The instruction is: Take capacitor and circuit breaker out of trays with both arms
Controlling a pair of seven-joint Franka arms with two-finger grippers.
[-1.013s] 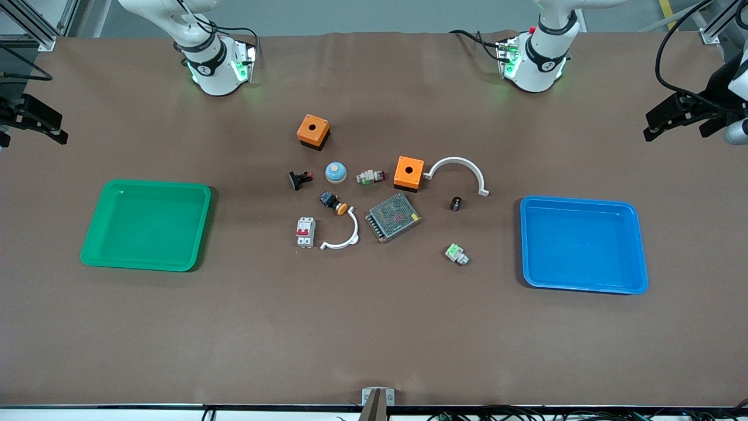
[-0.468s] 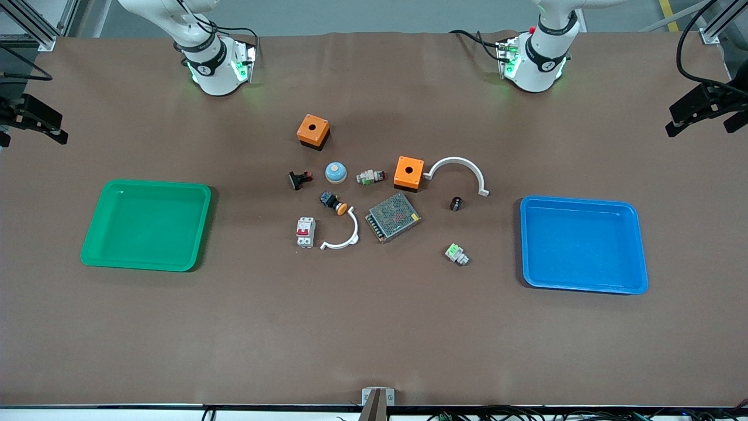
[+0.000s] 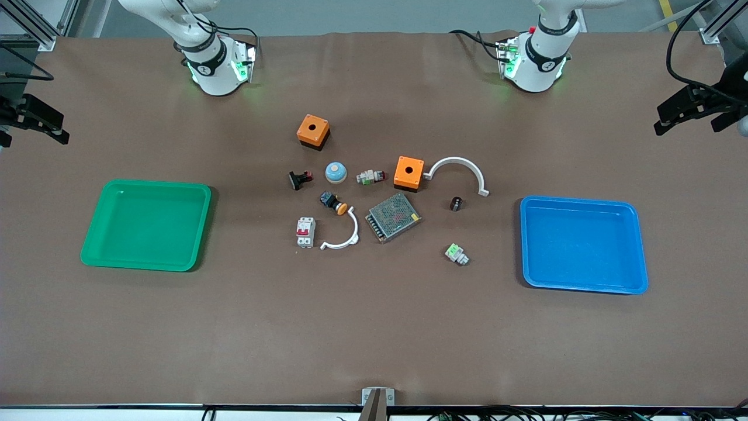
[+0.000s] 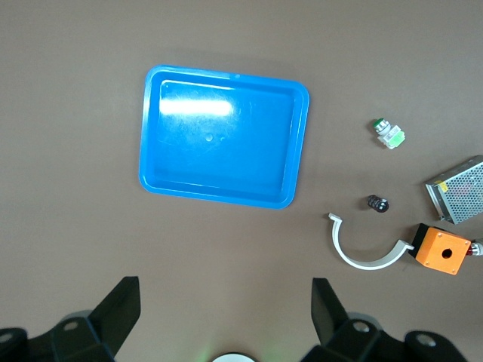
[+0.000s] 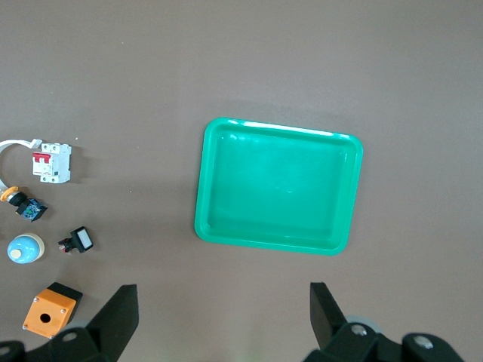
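**Both Arms High, Parts on the Table**

Plainly, the brown table [image 3: 374, 327] is the largest thing, and it carries a blue tray [image 3: 584, 286] toward the left arm's end and a green tray [image 3: 146, 264] toward the right arm's end, with nothing in either. The left gripper [image 3: 692, 111] hangs over the table's edge at the left arm's end, its fingers [image 4: 117, 313] spread apart and holding nothing. The right gripper [image 3: 35, 120] hangs over the edge at the right arm's end, fingers [image 5: 117, 313] likewise apart with nothing between them.

Between the trays lies a cluster of parts. A metal mesh box [image 3: 393, 217] sits in the middle, near two orange boxes [image 3: 313, 131] and two white curved brackets [image 3: 459, 169]. The breaker [image 3: 305, 232] lies on the table at the cluster's edge toward the green tray, just beside the smaller bracket. The capacitor [image 3: 456, 203] stands on the table between the mesh box and the blue tray, close under the larger bracket's end.
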